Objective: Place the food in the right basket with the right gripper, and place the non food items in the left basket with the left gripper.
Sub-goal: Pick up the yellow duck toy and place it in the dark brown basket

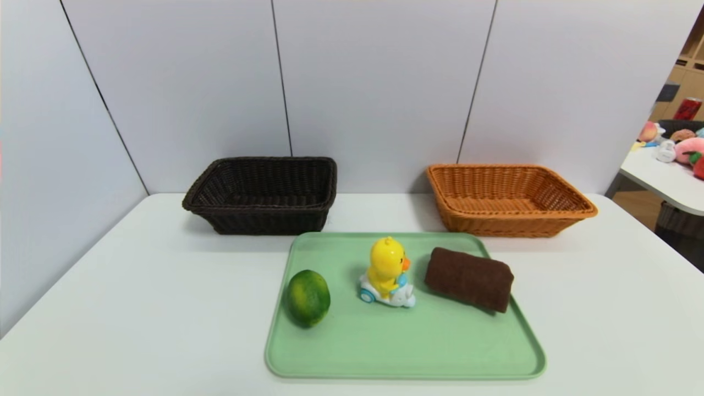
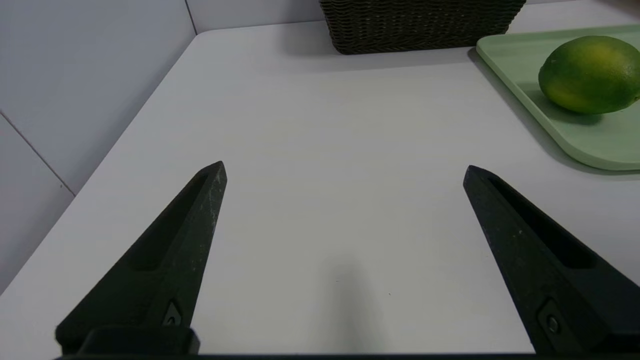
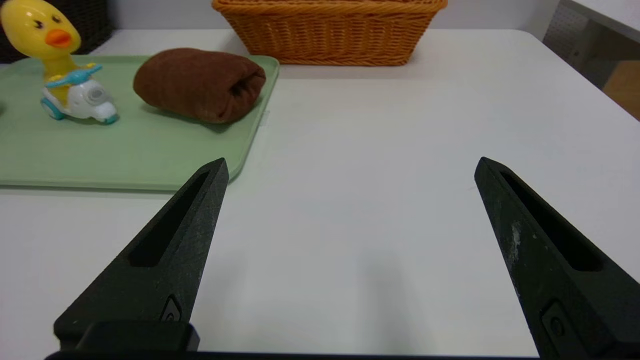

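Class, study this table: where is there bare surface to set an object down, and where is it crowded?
Bare: white table left of the pale green plastic tray, and right of it. Crowded: the tray's far half, with the green lime, yellow duck toy and rolled brown towel. Its near half is free.

Lab test bench — white table [image 1: 110,286], grey partition panels [image 1: 379,82]
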Tool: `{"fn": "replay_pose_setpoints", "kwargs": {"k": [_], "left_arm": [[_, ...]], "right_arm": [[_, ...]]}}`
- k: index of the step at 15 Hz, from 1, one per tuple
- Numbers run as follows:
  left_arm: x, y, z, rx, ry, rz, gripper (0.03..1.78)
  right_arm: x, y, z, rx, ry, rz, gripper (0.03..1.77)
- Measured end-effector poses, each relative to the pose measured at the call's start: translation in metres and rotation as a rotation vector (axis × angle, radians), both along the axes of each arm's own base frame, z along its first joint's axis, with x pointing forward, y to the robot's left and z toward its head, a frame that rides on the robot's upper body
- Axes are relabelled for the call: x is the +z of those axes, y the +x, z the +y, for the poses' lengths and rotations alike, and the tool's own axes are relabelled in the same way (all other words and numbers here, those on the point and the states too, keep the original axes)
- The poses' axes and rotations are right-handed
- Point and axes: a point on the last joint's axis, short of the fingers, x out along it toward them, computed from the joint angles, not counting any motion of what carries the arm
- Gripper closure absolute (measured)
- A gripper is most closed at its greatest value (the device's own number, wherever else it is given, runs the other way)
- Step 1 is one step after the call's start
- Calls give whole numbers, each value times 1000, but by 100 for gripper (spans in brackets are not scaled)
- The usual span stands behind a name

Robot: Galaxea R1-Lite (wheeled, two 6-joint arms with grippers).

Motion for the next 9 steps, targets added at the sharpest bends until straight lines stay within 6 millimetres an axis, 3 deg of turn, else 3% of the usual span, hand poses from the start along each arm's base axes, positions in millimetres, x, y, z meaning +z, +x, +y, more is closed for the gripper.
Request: {"fn": "replay_pose_setpoints", "kwargs": {"k": [5,9], "left_arm": [[21,-9,-1,-44,-4,58,12],[52,-2,-1,-58,-1,140,12]], "right_arm": [[40,-9,2,91,41,39,10],[74,5,2,125,68,109,10]]}}
